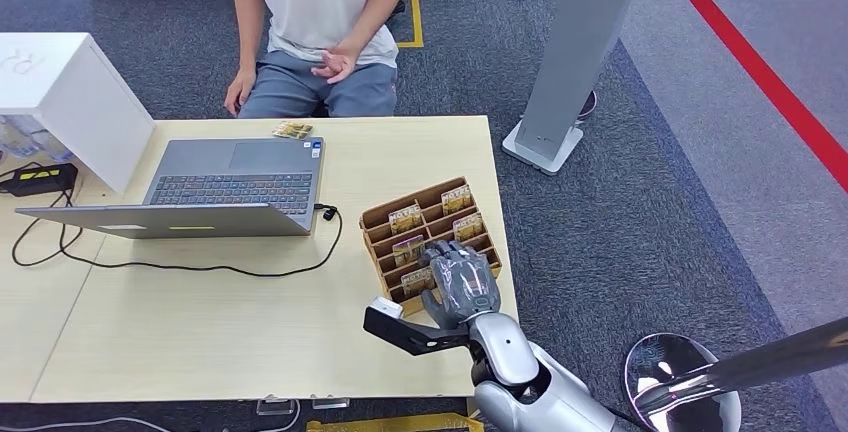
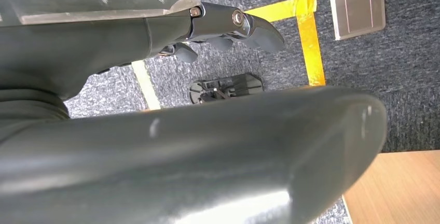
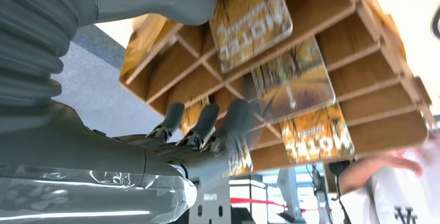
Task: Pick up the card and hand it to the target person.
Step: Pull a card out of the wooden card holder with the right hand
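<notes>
Wooden card rack (image 1: 470, 199) w/ slotted compartments sits on the pale desk (image 1: 200, 332) in head view; right hand (image 1: 460, 280) rests over its near end, fingers down among the hotel cards (image 1: 405, 218), which stand slanted in rows running away toward the seated person (image 1: 315, 32). Laptop (image 1: 235, 187) lies left of the rack, well apart. Left wrist view: left hand (image 2: 228, 29) hangs over grey carpet, fingers nearly straight, nothing in them. Right wrist view: dark fingers (image 3: 207, 123) touch the rack's lower slots beside a glossy yellow card (image 3: 316, 133); can't tell if any card is pinched. Right hand is nearer; next move prob. needs a pinch on a card's top edge.
</notes>
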Tool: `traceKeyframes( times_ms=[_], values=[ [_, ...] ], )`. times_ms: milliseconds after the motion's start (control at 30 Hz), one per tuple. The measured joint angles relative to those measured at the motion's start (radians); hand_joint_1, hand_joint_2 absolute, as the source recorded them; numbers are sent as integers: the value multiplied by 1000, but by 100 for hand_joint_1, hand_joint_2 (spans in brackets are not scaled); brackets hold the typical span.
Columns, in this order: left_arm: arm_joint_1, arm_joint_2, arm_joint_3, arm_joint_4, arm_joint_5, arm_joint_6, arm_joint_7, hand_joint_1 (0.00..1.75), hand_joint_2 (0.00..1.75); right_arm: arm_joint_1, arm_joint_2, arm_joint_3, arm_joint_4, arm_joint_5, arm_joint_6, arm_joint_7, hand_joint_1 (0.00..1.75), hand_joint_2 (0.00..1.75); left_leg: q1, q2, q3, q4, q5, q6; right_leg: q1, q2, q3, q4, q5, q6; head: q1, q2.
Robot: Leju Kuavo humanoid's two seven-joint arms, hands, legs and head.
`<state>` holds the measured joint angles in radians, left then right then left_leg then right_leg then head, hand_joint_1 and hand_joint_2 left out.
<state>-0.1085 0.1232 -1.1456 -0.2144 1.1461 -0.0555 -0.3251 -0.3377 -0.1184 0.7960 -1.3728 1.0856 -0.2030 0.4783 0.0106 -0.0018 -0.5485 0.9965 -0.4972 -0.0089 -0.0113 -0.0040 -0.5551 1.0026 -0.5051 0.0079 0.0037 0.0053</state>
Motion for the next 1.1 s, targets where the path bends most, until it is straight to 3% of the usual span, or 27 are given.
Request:
traceKeyframes(
  times_ms=[100,267,533,1100],
  values=[
    [0,0,0,0,-1,0,0,0,0,-4,-7,-4,-21,4,0,3,59,175,0,0,0,0,0,0,0,0,0,0,0,0,0,0],
    [0,0,0,0,-1,0,0,0,0,-9,-15,-5,-38,4,4,3,40,175,0,0,0,0,0,0,0,0,0,0,0,0,0,0],
    [0,0,0,0,-1,0,0,0,0,-13,-14,0,-19,-16,6,-11,65,175,0,0,0,0,0,0,0,0,0,0,0,0,0,0],
    [0,0,-1,0,0,0,0,0,0,-26,21,19,86,-46,1,-41,67,175,0,0,0,0,0,0,0,0,0,0,0,0,0,0]
  ],
)
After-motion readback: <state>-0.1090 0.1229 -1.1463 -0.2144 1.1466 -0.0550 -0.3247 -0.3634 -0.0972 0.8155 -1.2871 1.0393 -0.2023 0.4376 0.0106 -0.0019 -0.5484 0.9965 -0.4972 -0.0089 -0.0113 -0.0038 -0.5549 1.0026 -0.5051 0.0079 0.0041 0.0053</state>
